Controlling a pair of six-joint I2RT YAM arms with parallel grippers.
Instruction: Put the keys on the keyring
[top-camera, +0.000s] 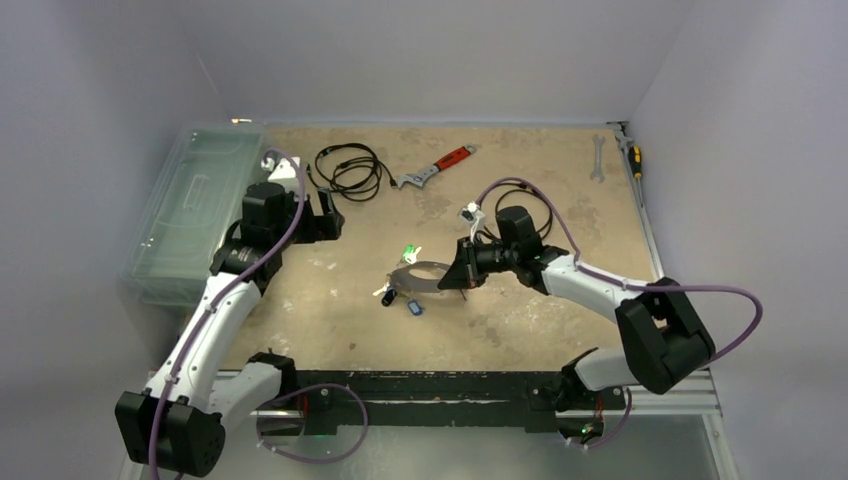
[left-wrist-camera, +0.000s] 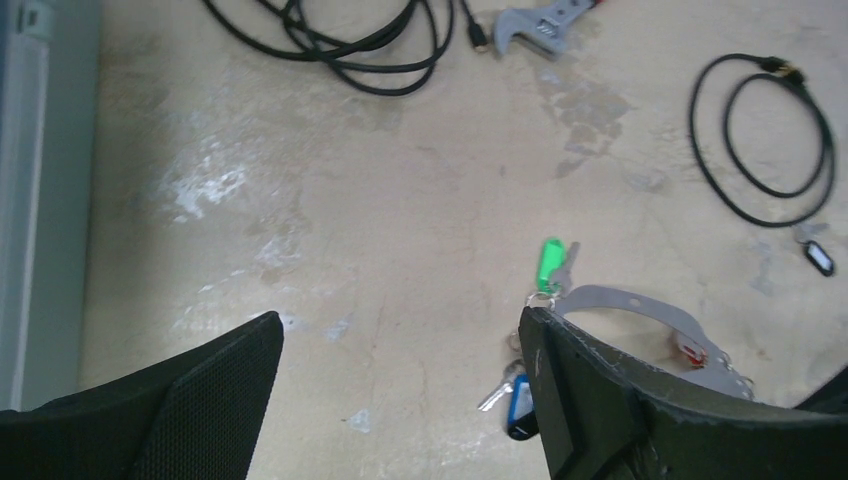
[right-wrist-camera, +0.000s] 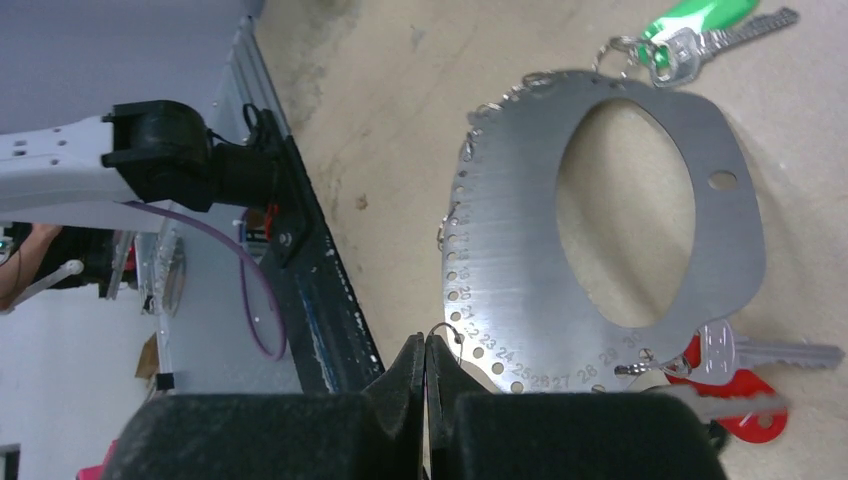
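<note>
— Keyring (right-wrist-camera: 510, 290): where is it kept, and how far is it loaded?
— It is held tilted above mid-table (top-camera: 520, 300). Green key (right-wrist-camera: 720, 35) and red key (right-wrist-camera: 745, 400) are judged hooked on. Blue key (left-wrist-camera: 518, 400) is just beside it, attachment untellable. Right gripper (right-wrist-camera: 425, 345) is pressed together at the rim; left gripper (left-wrist-camera: 398, 325) is spread, empty.

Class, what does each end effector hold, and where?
Left end effector open, empty. Right end effector shut, apparently pinching a small wire loop at the keyring's rim.

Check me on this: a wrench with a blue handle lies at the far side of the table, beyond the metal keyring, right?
Not quite. The handle of the wrench is red, not blue. The rest holds: it lies at the far side of the table, beyond the keyring, as the top view shows.
</note>
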